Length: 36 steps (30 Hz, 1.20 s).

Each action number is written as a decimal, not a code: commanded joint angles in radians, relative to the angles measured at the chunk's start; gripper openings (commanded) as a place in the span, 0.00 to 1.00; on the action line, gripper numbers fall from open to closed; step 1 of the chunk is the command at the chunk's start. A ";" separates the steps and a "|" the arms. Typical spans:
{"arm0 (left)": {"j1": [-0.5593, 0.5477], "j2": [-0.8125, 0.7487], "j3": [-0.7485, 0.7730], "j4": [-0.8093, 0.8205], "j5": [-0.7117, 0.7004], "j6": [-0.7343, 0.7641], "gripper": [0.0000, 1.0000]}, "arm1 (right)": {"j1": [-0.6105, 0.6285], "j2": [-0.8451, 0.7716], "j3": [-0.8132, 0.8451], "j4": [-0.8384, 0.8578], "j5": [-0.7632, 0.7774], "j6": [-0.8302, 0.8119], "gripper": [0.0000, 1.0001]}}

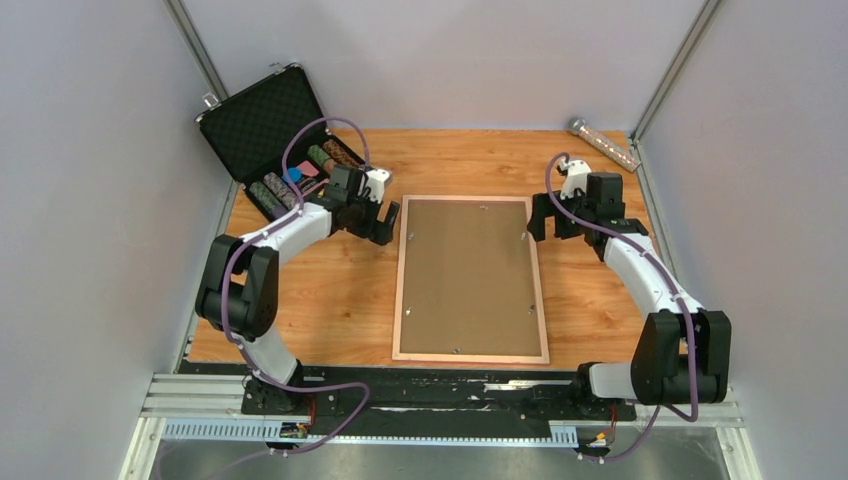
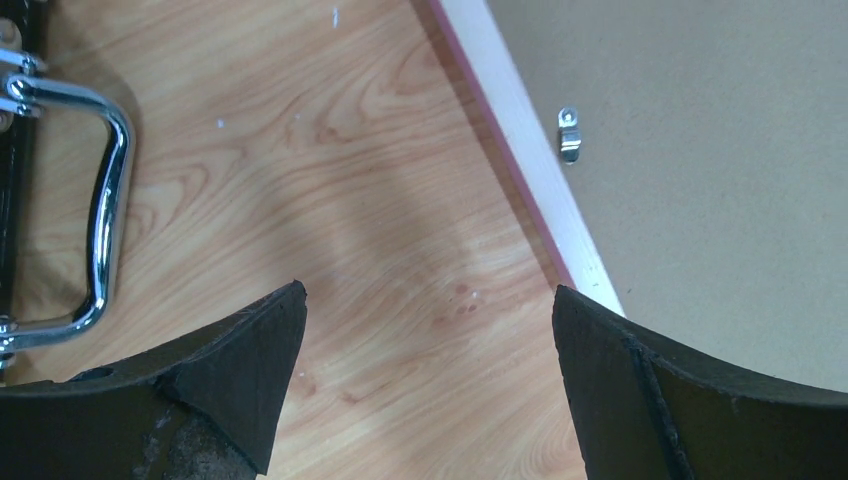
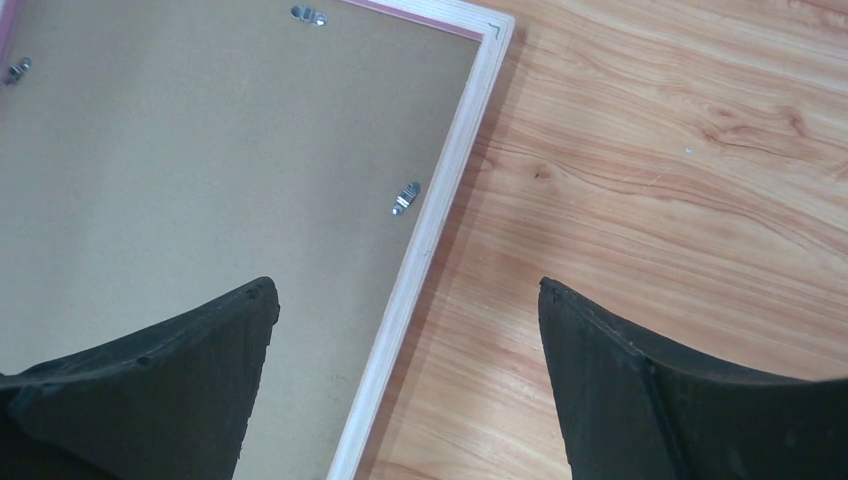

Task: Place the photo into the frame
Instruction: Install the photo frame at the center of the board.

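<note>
Now the frame (image 1: 399, 290) lies back-up at the tabletop's (image 1: 330, 300) centre, brown backing board (image 1: 470, 275) set in it. Left gripper (image 1: 389, 226) wide open, empty, by its far-left corner; right gripper (image 1: 545, 225) likewise by the far-right corner.

Wooden table (image 1: 330, 300), light grain. Black case (image 1: 262, 125) open at far left corner, lid up, foam-lined. Inside lie several patterned rolls (image 1: 322, 158), possibly tape, too small to tell, plus a small blue piece (image 1: 293, 174) and a pink one (image 1: 309, 170). Chrome handle (image 2: 105, 200) on the case's edge, over the table. Brown backing board (image 1: 468, 275) flat mid-table, small metal clips (image 3: 404, 198) near its edges. Clear tube-like thing (image 1: 603, 144) lies at far right corner. Grey walls (image 1: 90, 200) around.
</note>
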 commanded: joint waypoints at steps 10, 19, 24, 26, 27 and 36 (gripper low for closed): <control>-0.114 0.069 0.132 0.062 -0.021 0.051 0.97 | -0.004 0.047 0.086 0.069 -0.131 0.073 1.00; -0.157 0.209 0.253 0.001 -0.094 0.049 0.92 | -0.004 0.106 0.054 0.103 -0.123 0.079 0.96; -0.160 0.227 0.258 -0.015 -0.091 0.042 0.89 | -0.004 0.103 0.036 0.115 -0.138 0.074 0.93; -0.161 0.232 0.257 -0.018 -0.086 0.043 0.87 | -0.004 0.109 0.032 0.118 -0.140 0.073 0.92; -0.161 0.236 0.259 -0.019 -0.085 0.042 0.87 | -0.004 0.113 0.031 0.118 -0.142 0.073 0.92; -0.162 0.274 0.285 -0.031 -0.073 0.036 0.76 | -0.004 0.133 0.029 0.116 -0.136 0.059 0.89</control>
